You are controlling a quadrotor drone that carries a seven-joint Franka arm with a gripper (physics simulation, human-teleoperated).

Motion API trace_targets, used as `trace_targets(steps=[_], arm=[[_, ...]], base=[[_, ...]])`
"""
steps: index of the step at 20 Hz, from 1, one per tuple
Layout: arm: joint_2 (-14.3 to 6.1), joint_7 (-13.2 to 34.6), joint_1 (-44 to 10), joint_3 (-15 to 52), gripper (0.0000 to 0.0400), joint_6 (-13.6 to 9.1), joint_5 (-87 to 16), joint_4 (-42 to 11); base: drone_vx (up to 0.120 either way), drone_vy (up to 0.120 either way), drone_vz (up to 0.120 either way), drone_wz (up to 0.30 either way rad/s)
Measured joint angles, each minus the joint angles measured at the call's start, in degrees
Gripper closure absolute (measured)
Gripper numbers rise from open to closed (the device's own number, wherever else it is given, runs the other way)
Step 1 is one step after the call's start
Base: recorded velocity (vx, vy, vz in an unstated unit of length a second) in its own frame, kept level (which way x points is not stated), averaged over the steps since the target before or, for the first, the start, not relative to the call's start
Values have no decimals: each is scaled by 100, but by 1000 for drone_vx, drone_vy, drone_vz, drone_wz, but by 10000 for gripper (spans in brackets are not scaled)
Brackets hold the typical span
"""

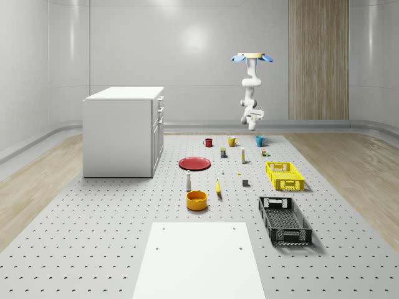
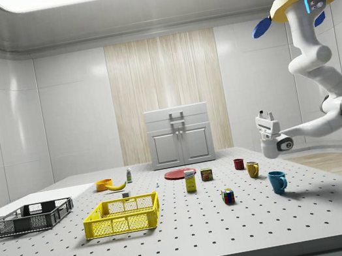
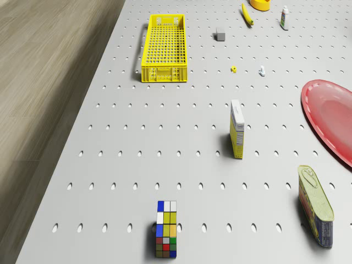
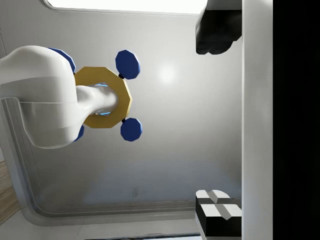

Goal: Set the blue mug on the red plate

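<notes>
The blue mug [image 1: 259, 141] [image 2: 277, 181] stands upright on the perforated table, at the far right of a row with a yellow and a red mug. The red plate [image 1: 195, 163] [image 2: 180, 174] [image 3: 330, 118] lies flat nearer the cabinet, with nothing on it. The drone [image 1: 252, 58] [image 2: 308, 1] [image 4: 102, 97] hovers high above the mug end of the table. Its arm hangs down and curls, so the gripper [image 1: 255, 115] [image 2: 263, 115] [image 4: 217, 120] sits well above the blue mug, pointing upward towards the drone. The fingers [image 4: 215, 32] are spread apart with nothing between them.
A yellow mug [image 1: 232, 141] and red mug [image 1: 208, 142] stand beside the blue one. A Rubik's cube [image 3: 166, 229], box [image 3: 237, 129] and can [image 3: 315, 206] lie between the mugs and the plate. A yellow crate [image 1: 285, 175], black crate [image 1: 284, 219], orange bowl [image 1: 196, 200] and white cabinet [image 1: 123, 131] sit farther off.
</notes>
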Motion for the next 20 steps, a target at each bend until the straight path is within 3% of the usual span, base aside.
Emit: trace_targets(steps=[4,7,10,13,17,20], arm=[[-54,135,-211,663,0,44,-945,-196],[-146,329,-482,1459,0,103,-2116,-583],[-318,677,-892,2497,0,179,-3755,-1347],[-559,1256,-1488,3591,0,180,-5699,-2444],[-884,2268,-2620,4772,0,-156,-8038,-3746],[-1107,2955,-3539,5378,0,-564,-9181,-4283]], base=[[0,0,-30,0],[0,0,-120,0],[0,0,-120,0],[0,0,-120,0],[0,0,-120,0],[0,0,-120,0]])
